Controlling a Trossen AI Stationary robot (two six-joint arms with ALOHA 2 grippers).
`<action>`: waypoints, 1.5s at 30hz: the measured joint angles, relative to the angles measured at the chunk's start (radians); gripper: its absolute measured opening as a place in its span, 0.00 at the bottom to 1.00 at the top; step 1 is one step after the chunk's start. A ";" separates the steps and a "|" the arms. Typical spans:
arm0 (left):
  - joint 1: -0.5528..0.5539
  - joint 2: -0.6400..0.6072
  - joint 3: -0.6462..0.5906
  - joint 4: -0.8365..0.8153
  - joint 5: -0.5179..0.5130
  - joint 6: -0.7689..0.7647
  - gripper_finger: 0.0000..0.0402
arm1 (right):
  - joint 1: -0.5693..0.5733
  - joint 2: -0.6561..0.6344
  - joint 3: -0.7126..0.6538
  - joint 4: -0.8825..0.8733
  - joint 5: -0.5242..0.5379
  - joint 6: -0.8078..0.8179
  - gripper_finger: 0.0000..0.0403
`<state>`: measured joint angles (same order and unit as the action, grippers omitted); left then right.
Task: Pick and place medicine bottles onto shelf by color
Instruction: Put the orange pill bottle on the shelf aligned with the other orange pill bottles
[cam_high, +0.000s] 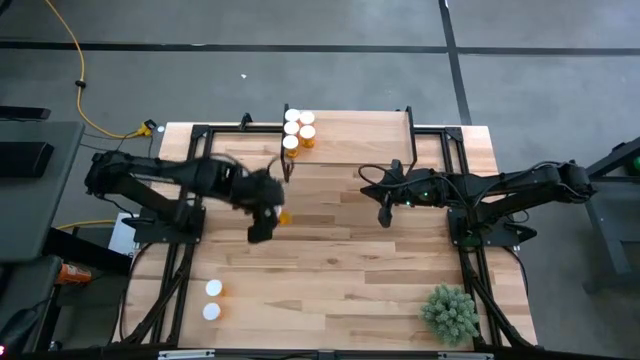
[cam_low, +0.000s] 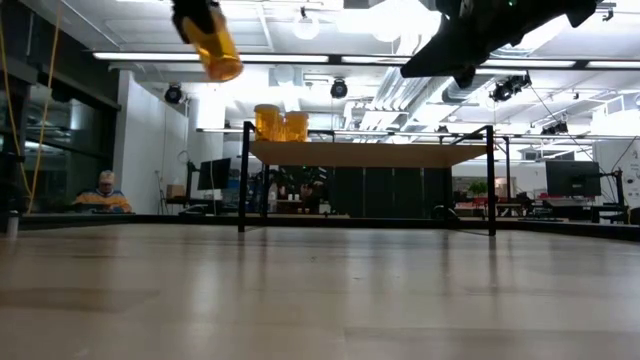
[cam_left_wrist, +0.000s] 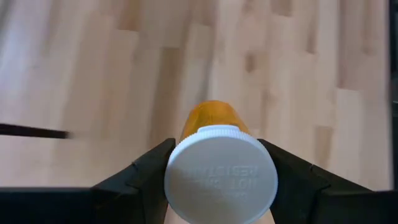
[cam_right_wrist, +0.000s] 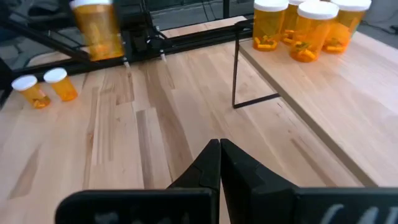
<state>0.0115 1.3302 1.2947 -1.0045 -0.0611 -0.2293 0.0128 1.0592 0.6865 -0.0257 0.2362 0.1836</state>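
My left gripper (cam_high: 268, 214) is over the middle of the table, shut on an amber medicine bottle (cam_high: 283, 217) with a white cap, high above the tabletop in the low view (cam_low: 215, 45). Several more bottles (cam_high: 298, 130) stand upright on the left end of the shelf (cam_high: 370, 135) at the far edge. Two bottles (cam_high: 212, 300) stand on the table near the left front. My right gripper (cam_right_wrist: 219, 149) is shut and empty, above the table right of centre (cam_high: 385, 215). My left gripper pinches the bottle at its cap end (cam_left_wrist: 221, 174), one finger (cam_left_wrist: 152, 168) on each side of the white cap. The fingers slant downward, along the bottle. The amber body (cam_left_wrist: 211, 118) sticks out past the fingertips, tilted and lifted clear of the table.
A small green plant (cam_high: 450, 312) stands at the table's near right corner. The shelf's black legs (cam_right_wrist: 236, 68) stand on the tabletop. Bare wood lies between the two arms and the near edge. A person (cam_low: 105, 192) sits far behind the table.
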 joint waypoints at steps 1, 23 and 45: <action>0.027 0.002 0.018 -0.009 -0.001 0.027 0.50 | 0.000 0.000 0.000 0.000 0.001 0.015 0.00; 0.314 0.311 0.410 -0.061 -0.075 0.312 0.50 | 0.000 0.007 0.000 0.008 0.182 0.175 0.00; 0.418 0.532 0.571 -0.182 -0.193 0.312 0.50 | 0.001 0.007 0.000 0.008 0.179 0.204 0.00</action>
<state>0.4295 1.8618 1.8659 -1.1869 -0.2538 0.0829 0.0139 1.0664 0.6865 -0.0181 0.4156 0.3880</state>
